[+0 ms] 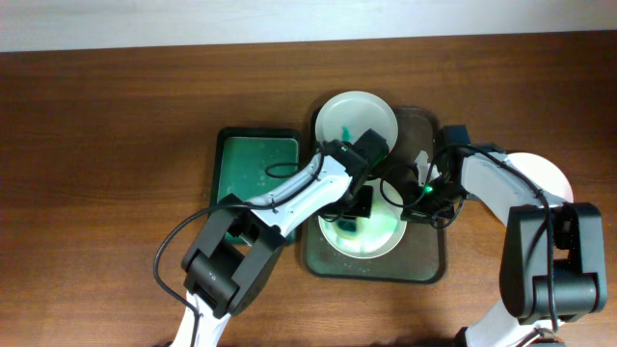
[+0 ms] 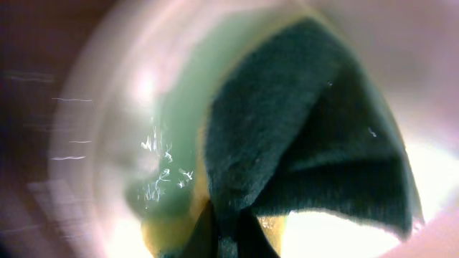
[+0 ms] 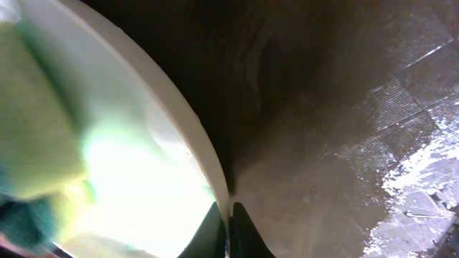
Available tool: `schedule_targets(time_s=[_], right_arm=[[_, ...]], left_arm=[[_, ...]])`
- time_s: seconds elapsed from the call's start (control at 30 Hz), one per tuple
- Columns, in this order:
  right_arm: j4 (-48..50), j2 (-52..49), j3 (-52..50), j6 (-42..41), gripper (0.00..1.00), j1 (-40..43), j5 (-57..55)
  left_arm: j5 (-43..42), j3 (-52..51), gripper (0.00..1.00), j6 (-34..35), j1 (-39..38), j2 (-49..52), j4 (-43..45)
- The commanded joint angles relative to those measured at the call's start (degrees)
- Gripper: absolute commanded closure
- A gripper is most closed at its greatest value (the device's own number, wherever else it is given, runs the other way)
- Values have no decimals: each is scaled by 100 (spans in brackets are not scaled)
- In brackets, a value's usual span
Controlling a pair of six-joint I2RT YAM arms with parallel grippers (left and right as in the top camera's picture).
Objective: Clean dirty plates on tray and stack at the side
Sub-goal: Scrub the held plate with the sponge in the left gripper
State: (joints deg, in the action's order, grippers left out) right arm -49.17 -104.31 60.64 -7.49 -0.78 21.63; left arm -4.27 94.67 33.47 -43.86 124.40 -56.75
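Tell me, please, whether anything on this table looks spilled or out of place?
The lower round white plate on the dark rectangular tray carries a pale green film, smeared wide under the dark green sponge. The far round white plate seems to overhang the tray's far rim.

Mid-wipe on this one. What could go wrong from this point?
1. The right gripper pinches only the thin rim of the front plate; pressure from the sponge could lever it loose.
2. Green residue is smeared across that plate, so it may get stacked with a film on it.
3. The left gripper works close beside the right one over the tray; they could bump.
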Motion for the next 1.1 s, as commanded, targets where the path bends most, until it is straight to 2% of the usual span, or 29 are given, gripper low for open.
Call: schedule_targets(time_s=[0.0,0.1,0.17,0.23,0.27,0.3,0.33,0.47,0.53,0.63,0.7,0.83,0.9,0.93,1.0,1.07], right_arm=[[-7,-31,0,-96,96,48,-129],[-7,-31,0,-96,96,48,-129],[-9,-31,0,-96,96,48,-127],[-9,-31,0,-96,96,48,-129],[-7,-31,0,-96,96,48,-127],[-9,-31,0,-98,96,48,-127],[-9,-31,0,-96,96,48,-129],[13,-31,0,-94,96,48,-131],[111,-31,0,-94,96,46,-328],[507,-31,-131,-94,93,42,-426],[723,-31,-284,-94,96,42,-426],[901,-20,-341,-90,96,42,-424],[1047,-20,-341,-90,92,42,-426],[1049,-20,-339,-90,96,42,-426],[975,-9,-330,-90,96,42,-426],[828,199,-297,-87,96,42,-442]], left_arm=[[2275,94,100,-11,133,214,-422],[2354,94,100,-24,144,214,-417],[1923,94,100,-28,155,214,-219],[706,90,100,-175,153,223,146],[-409,66,100,-481,136,227,509],[-1178,35,100,-625,85,229,772],[-1628,31,100,-640,20,229,881],[-2208,31,100,-881,-61,227,863],[-2105,31,100,-1067,11,225,754],[-1423,175,100,-1075,323,179,205],[-1038,345,100,-1073,518,50,-179],[-632,483,100,-1132,1099,-796,-835],[-295,481,100,-1130,1386,-1172,-1117],[20,481,100,-1128,1545,-1311,-1261],[638,479,100,-1128,1849,-1408,-1451],[761,295,100,-1128,2131,-1384,-1401]])
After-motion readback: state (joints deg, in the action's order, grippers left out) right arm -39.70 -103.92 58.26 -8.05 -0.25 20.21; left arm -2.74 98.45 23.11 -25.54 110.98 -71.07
